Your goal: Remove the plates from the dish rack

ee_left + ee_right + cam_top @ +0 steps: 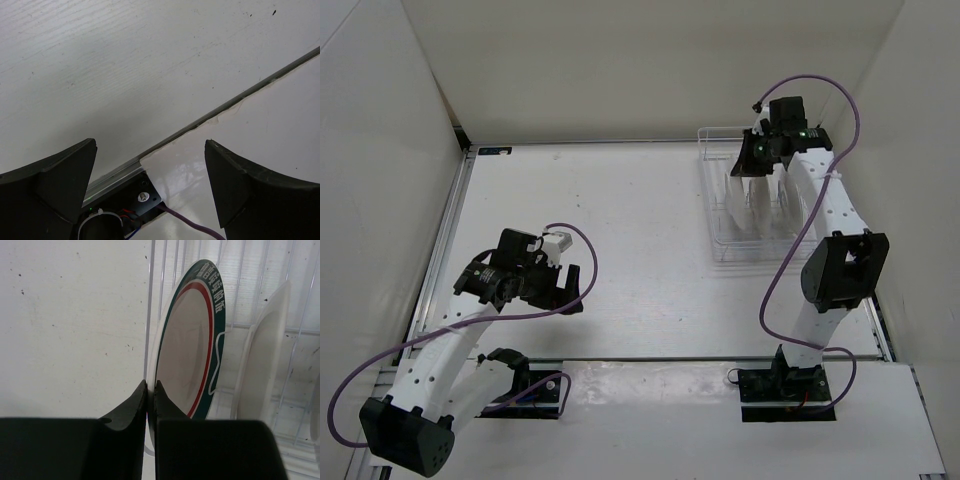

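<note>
Dish rack [750, 258] at the worktop's [620, 200] far right, plates [760, 205] upright in a row inside, right hand [150, 387] on the leftmost plate's [187, 340] rim; left hand [575, 290] over the near-left worktop, well apart.

A lab test cell — bare white walls [620, 60] around a table [620, 220] with two bolted, cabled arms [445, 362].

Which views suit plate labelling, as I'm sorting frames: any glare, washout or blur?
Top external: flat bright light, plates wash into the white dish rack. Left wrist: glare on the glossy table strip; left gripper dark, slightly soft. Right wrist: green-rimmed plate sharp; right gripper underexposed, featureless.
</note>
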